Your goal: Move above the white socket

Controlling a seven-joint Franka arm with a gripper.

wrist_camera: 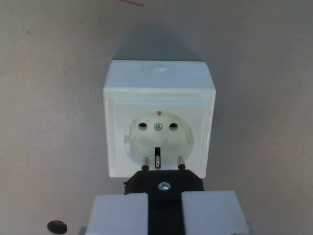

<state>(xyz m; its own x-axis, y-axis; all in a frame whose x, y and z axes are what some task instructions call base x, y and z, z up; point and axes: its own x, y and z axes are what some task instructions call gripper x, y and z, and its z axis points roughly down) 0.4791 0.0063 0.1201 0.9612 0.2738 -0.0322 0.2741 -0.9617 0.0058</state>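
A white square socket (159,122) sits on the beige surface in the middle of the wrist view, its round recess with two holes and a centre screw facing me. A black plug (164,183) with two metal pins (145,161) pointing toward the socket is held at the bottom centre. My gripper (165,210) is shut on the plug, its two pale grey fingers (120,215) flanking the black body. The pin tips overlap the lower part of the recess in this view, below its two holes.
A small black round mark (57,226) lies at the lower left on the surface. A thin red line (132,3) shows at the top edge. The socket casts a shadow up and to the right.
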